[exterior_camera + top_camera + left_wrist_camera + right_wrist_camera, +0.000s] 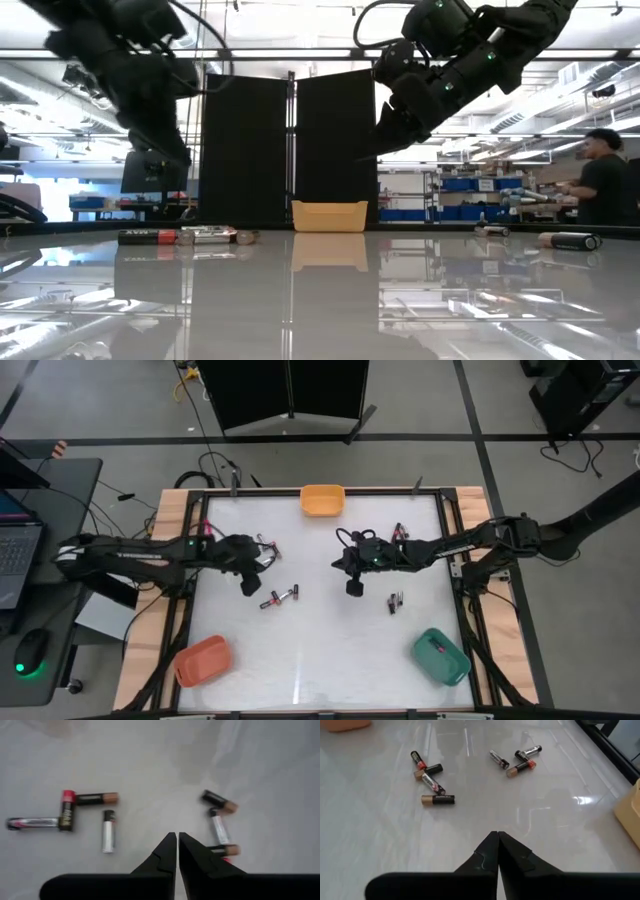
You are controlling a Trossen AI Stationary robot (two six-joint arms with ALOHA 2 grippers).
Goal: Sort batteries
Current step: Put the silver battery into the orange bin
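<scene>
I see left gripper (pixel 250 586) above table (pixel 320 660) centre-left, fingers pressed together, holding nothing. Right gripper (pixel 354 588) above table centre, also closed, empty. Batteries (pixel 281 597) lie loose on table in groups: one cluster just beside left gripper toward table middle, some (pixel 266 545) nearer far edge left of centre, some (pixel 400 532) toward far right corner, group (pixel 395 601) right of centre. Orange bin (pixel 322 499) at far edge, red bin (pixel 203 661) near left corner, green bin (pixel 441 656) near right corner.
</scene>
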